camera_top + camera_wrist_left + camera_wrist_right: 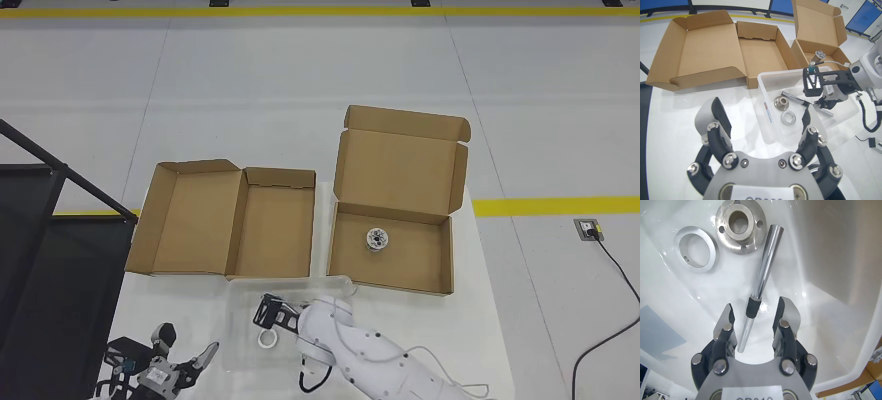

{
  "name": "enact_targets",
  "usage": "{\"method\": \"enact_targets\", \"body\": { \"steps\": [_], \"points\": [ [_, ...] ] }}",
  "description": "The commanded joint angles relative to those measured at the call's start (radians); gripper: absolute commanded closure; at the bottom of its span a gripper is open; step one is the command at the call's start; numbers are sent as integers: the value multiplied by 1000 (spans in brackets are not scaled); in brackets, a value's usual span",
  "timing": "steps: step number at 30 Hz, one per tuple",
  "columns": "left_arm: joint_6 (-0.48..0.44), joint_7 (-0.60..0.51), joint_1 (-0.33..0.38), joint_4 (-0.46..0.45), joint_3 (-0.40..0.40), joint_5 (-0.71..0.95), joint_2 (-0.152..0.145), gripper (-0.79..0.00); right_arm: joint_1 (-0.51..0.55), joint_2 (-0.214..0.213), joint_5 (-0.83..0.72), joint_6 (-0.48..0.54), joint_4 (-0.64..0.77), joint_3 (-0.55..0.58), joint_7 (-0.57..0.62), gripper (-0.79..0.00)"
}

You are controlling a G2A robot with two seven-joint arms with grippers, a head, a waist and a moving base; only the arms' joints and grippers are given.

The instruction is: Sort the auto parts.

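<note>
STEP: grasp rod [764, 266] | TOOL: right gripper [756, 307] wide open, empty, fingers [730, 315] either side of rod's black band [753, 308] | PART: rod flat on bin [829, 256] floor, just beside flange [741, 224] | METHOD: lower fully, centre on band, close squarely, lift level | LEFT: left gripper [762, 107] open, empty, beside bin.

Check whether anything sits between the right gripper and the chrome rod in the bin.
Nothing visible. The open right gripper has a finger on either side of the rod at its black sleeve. The flange and ring lie off by the rod's far end.
</note>
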State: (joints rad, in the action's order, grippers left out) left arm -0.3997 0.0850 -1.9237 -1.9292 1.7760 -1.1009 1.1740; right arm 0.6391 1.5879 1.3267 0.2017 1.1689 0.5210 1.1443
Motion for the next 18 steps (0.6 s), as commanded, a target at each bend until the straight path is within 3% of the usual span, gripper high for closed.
{"method": "enact_targets", "body": {
  "steps": [1,18],
  "points": [
    [0,1,-1,1,2,3,0,-785,-4,7,8,-11,-13,-2,0,-406],
    [0,-1,4,9,9,13,1,-785,-33,58,-43,25,-131,9,-5,-342]
  ]
}}
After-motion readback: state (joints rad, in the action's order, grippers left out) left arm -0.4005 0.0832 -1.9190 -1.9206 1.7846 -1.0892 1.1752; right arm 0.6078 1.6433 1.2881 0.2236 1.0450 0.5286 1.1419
